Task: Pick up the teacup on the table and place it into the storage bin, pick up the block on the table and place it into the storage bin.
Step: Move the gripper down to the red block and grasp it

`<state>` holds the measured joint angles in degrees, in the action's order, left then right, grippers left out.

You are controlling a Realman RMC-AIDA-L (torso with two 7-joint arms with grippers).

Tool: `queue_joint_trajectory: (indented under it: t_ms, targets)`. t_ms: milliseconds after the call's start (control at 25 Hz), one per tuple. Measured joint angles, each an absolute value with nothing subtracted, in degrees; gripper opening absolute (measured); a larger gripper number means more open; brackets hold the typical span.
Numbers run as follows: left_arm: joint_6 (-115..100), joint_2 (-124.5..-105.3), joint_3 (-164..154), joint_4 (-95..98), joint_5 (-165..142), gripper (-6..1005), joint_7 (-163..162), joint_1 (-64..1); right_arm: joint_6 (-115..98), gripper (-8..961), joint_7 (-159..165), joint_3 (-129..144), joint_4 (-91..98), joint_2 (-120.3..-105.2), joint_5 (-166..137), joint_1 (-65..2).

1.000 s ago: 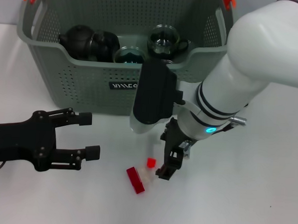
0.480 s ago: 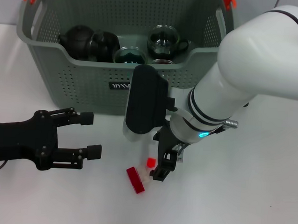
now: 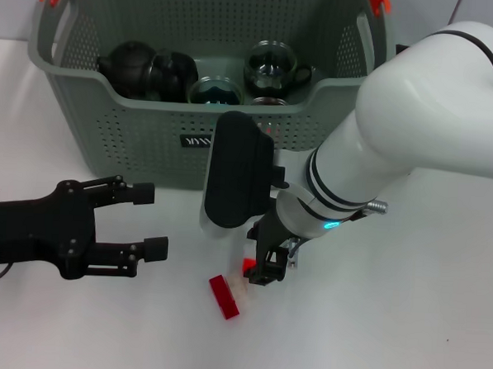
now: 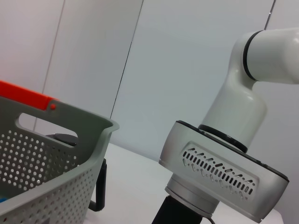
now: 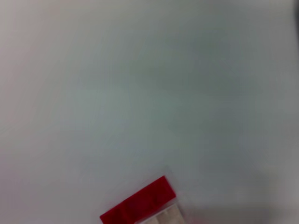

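Right claw point(image 3: 259, 268) is pressing down over the small red block point(image 3: 248, 266), grip unclear, well clear of the storage bin point(image 3: 150, 138); left claw point(image 3: 145, 220) is gaping wide.

storage bin point(image 3: 150, 138): 1 | red blocks point(image 3: 224, 297): 2 | vessels in bin point(image 3: 273, 68): 4

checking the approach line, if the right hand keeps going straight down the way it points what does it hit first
Most likely the small red block: the right hand points down at the table with its fingertips right beside or around that block. Depth is unclear, so it may touch bare table first. The long red block lies off to the side.
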<state>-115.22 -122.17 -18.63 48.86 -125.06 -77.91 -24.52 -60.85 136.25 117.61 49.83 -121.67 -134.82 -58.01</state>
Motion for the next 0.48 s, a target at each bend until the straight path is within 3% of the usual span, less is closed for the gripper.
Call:
queue_joint_trajectory:
  t_ms: [160,480]
  targets:
    - [-115.2,-122.14,-18.5,48.9,-125.1,888,-77.9,-24.5,-60.4,593,136.3,117.7,49.8,-121.77,-134.8,-57.9]
    - [-115.3,-122.01,-18.4,48.9,-125.3,888,-77.9,-24.6,-59.9,516,136.2,117.8,49.2,-121.75,-134.1,-57.9]
